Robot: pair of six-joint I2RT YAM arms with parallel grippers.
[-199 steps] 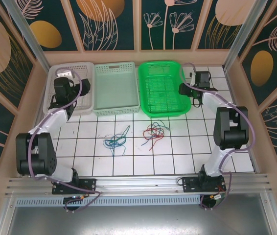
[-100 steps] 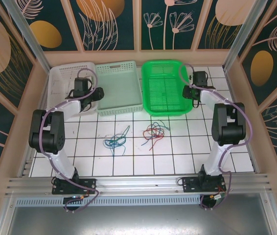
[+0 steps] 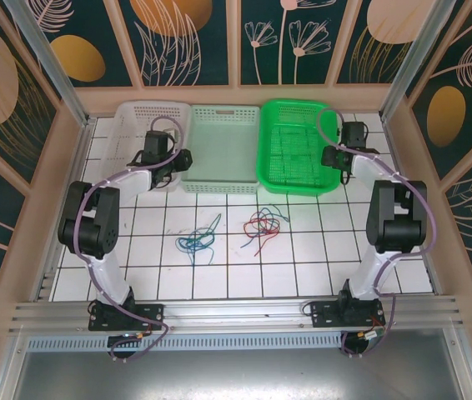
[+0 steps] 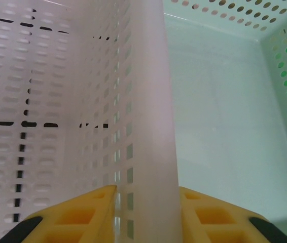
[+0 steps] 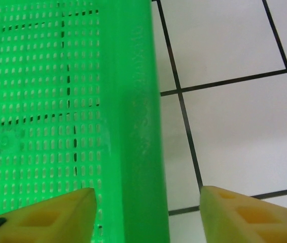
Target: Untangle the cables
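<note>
cables sit mid-counter, slightly toward the near edge, in two loose clumps. the blue and teal clump (image 3: 198, 241) is on the left and the red and dark clump (image 3: 263, 225) on the right; they're near each other but apart. no claw touches them. the strands are too thin to tell which crosses which.

white tiled counter (image 3: 319, 258). along its far edge sit three baskets in a row: white basket (image 3: 136, 125) toward the far left corner, pale green basket (image 3: 219, 142) in the middle, bright green basket (image 3: 290, 142) on the right.

left claw (image 4: 147, 188) straddles the white basket's right wall beside the pale green basket and looks clenched on it, yellow fingers (image 4: 95, 202) against both faces.

right claw (image 5: 146, 191) is released, spread across the bright green basket's right rim: one finger over the mesh floor, one over bare tile, gaps on both sides.
</note>
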